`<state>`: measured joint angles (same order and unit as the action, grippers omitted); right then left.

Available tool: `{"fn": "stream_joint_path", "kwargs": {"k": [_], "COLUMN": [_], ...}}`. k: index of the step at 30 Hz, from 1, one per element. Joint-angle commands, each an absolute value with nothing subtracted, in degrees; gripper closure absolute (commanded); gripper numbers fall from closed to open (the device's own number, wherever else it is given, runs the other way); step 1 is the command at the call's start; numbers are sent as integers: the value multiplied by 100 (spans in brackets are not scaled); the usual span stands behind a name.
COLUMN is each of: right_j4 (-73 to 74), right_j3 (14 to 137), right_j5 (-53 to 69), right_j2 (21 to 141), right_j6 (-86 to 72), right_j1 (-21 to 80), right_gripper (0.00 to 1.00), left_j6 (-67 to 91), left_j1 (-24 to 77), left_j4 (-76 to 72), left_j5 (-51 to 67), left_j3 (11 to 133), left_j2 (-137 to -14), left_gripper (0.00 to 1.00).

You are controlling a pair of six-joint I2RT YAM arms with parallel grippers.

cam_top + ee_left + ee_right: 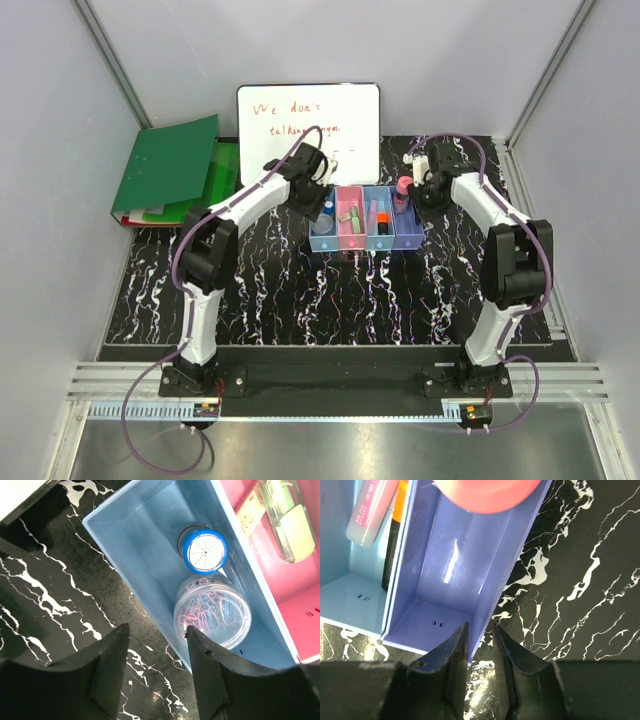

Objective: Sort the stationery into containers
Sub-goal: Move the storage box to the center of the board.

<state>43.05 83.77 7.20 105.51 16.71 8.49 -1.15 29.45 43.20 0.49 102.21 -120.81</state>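
Finding the stationery (382,222) lying in the containers (352,243), with the blue-capped bottle (205,550) and clear tub of clips (212,612) in the end light blue bin (125,535) and a pink-topped piece (485,492) in the purple bin (450,565), I judge sorting near its close. My left gripper (157,629) stands part-open and empty astride the blue bin's outer wall. My right gripper (480,627) has its jaws close together astride the purple bin's wall, pinching or not I cannot tell, so the next move calls for closing both grippers on the rims, the whiteboard (308,120) standing near behind and the table (580,580) in front offering room.

four joined bins (352,243), two arms (215,250), one whiteboard (300,115), one folder (165,165)
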Motion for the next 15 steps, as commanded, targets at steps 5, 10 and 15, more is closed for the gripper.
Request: {"fn": "stream_joint_path", "kwargs": {"k": [5,10,15], "right_j4": [4069,4017,3946], "right_j3": [8420,8350,8253], "right_j5": [896,923,1063], "right_j2": [10679,10696,10696], "right_j6": [1723,1723,1705], "right_j1": [730,712,703], "right_gripper": [68,71,74], "left_j6": [-79,-105,-88], "left_j1": [2962,2962,2962], "left_j4": [4280,4289,4289], "left_j5": [211,211,281], "left_j3": [10529,10547,10538], "left_j2": [-12129,-12129,-12129], "left_gripper": [59,66,68]}}
